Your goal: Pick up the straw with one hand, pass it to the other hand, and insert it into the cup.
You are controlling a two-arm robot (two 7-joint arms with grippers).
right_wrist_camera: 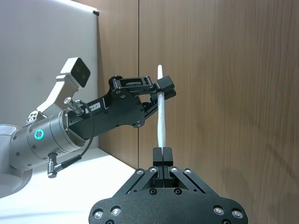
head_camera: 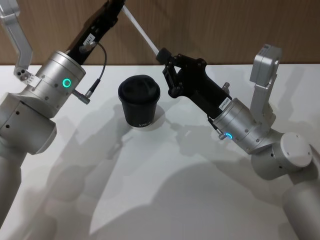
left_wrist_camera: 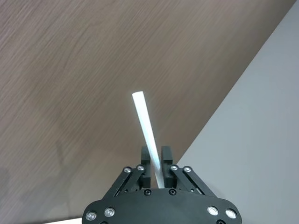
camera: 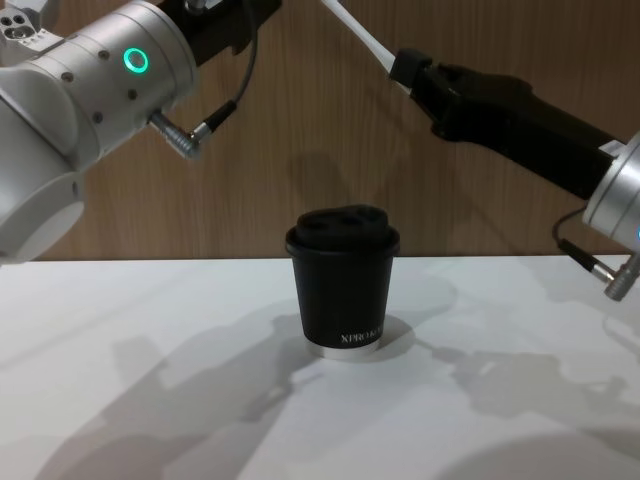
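The white straw (head_camera: 142, 31) hangs slanted in the air above and behind the black lidded cup (head_camera: 139, 102), which stands upright on the table. My left gripper (left_wrist_camera: 156, 154) is slightly open around the straw (left_wrist_camera: 142, 116) near its upper end, at the top of the head view. My right gripper (head_camera: 162, 54) pinches the straw's lower end, just right of and above the cup. In the right wrist view the straw (right_wrist_camera: 161, 121) rises from my right gripper (right_wrist_camera: 161, 154) up to the left gripper (right_wrist_camera: 164, 88). From the chest view, the cup (camera: 343, 280) stands below the straw (camera: 360, 30).
The white table (head_camera: 175, 190) spreads around the cup with open room in front and to both sides. A wooden wall (head_camera: 225, 30) stands right behind the table's far edge, close to both grippers.
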